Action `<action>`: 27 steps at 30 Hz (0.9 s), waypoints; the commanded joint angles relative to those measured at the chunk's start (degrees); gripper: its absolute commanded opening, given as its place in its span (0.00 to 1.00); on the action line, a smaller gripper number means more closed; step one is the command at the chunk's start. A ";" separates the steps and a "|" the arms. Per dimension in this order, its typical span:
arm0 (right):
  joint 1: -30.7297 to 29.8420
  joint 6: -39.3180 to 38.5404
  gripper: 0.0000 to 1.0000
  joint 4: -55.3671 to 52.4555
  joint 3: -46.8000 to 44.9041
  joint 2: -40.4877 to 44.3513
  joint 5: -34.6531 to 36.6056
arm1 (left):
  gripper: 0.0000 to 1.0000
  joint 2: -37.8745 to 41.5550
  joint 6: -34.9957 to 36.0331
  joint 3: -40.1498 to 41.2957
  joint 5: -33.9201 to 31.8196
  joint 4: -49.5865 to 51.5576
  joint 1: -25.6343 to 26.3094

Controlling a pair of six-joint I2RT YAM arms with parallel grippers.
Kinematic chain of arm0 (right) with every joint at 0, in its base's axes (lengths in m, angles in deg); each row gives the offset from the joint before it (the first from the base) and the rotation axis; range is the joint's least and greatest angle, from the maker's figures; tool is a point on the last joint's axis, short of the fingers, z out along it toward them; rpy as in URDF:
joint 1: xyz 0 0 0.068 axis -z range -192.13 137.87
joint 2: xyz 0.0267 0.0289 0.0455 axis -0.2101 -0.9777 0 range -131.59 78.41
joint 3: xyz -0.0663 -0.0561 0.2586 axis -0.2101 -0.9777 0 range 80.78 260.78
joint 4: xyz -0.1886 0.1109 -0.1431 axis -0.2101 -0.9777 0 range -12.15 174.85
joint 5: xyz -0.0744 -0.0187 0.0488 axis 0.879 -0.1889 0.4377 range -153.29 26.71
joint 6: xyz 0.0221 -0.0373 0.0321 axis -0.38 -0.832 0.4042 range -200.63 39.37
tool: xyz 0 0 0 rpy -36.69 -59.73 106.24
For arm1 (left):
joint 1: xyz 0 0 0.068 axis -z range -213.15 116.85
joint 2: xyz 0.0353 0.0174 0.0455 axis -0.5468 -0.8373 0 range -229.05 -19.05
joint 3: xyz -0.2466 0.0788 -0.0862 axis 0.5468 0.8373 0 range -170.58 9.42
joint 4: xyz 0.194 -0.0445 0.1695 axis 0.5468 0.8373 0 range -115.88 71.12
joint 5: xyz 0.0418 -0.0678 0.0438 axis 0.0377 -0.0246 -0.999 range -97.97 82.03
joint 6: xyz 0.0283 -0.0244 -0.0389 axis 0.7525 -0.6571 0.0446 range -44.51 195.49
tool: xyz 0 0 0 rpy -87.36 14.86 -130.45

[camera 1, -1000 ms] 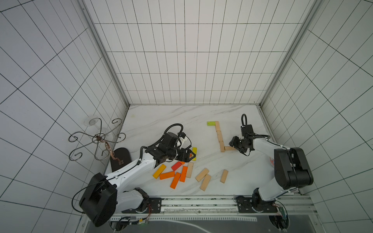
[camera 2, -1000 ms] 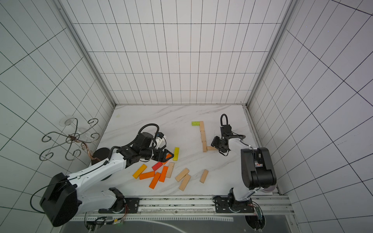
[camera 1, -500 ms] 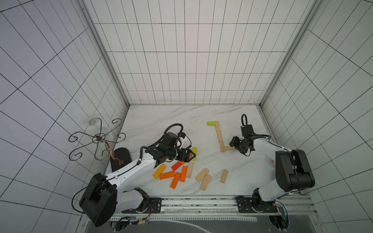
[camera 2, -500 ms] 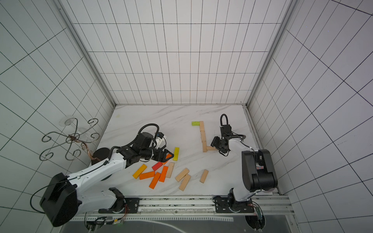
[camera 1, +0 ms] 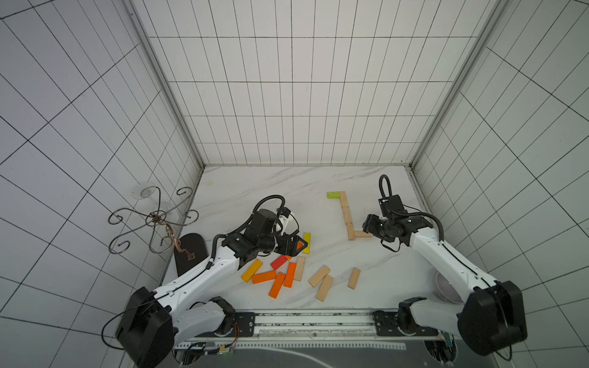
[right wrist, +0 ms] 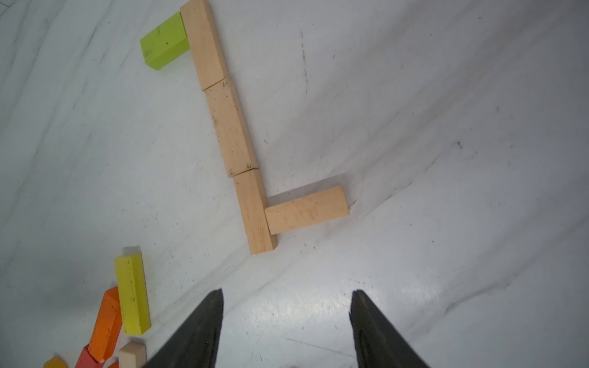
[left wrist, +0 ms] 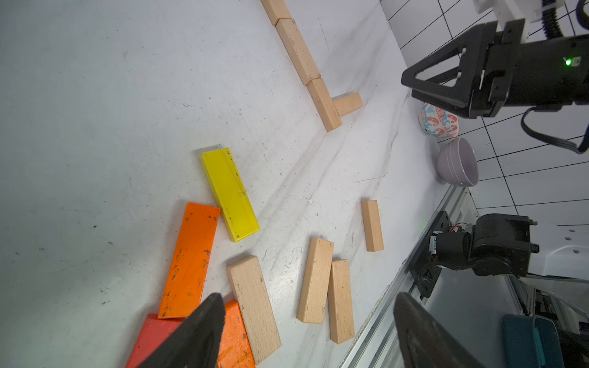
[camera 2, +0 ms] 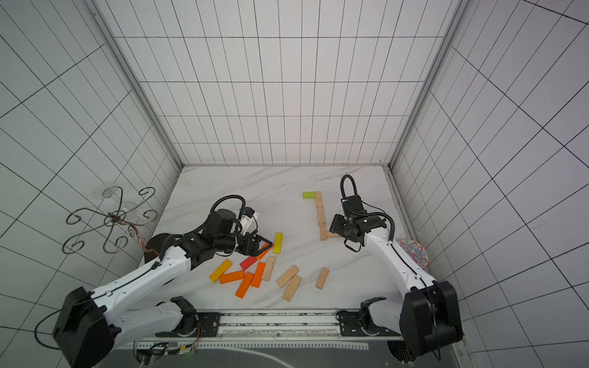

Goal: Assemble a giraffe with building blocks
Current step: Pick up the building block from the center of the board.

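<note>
Right of centre in both top views, the giraffe's parts lie flat on the marble table (camera 1: 255,188). A lime-green block (camera 1: 333,194) touches the upper end of a straight column (camera 1: 346,213) of three plain wooden pieces. A side block (camera 1: 360,234) butts against the column's lower end at a right angle, so the whole reads as an L with a green cap. The right gripper (camera 1: 368,227) sits at the free end of that side block, and whether it touches the wood cannot be told from above. Its wrist view settles the grip. The two dark fingers (right wrist: 197,331) stand apart with only bare table between them, released and holding nothing, and the side block (right wrist: 306,210) lies clear ahead of the tips.

Left of centre, lower in the frame, the left gripper (camera 1: 300,247) reaches over the heap (camera 1: 277,278) of loose pieces. Its fingers (left wrist: 197,331) are spread wide (nothing is gripped), with pieces lying on the table below the gap. A yellow block (left wrist: 229,194) lies just ahead of the tips, an orange block (left wrist: 191,261) resting against its side. Along the lower centre of both top views are a red block (camera 1: 279,262), more orange ones, and four plain blocks (camera 1: 319,276) lying loose. A lilac bowl (left wrist: 458,162) stands near the table's right edge.
</note>
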 commanded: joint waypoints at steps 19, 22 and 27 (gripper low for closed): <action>-28.05 27.30 0.63 -12.43 -7.48 -7.10 2.73 | 0.83 0.31 -0.49 1.89 -2.14 0.25 1.76; -28.80 28.17 0.62 -10.85 -8.99 -7.48 2.34 | 0.83 -0.17 -0.45 1.97 -2.05 -0.20 1.85; -29.14 28.94 0.58 -7.82 -11.62 -8.85 0.88 | 0.83 -0.76 -0.84 2.41 -1.79 -1.16 2.11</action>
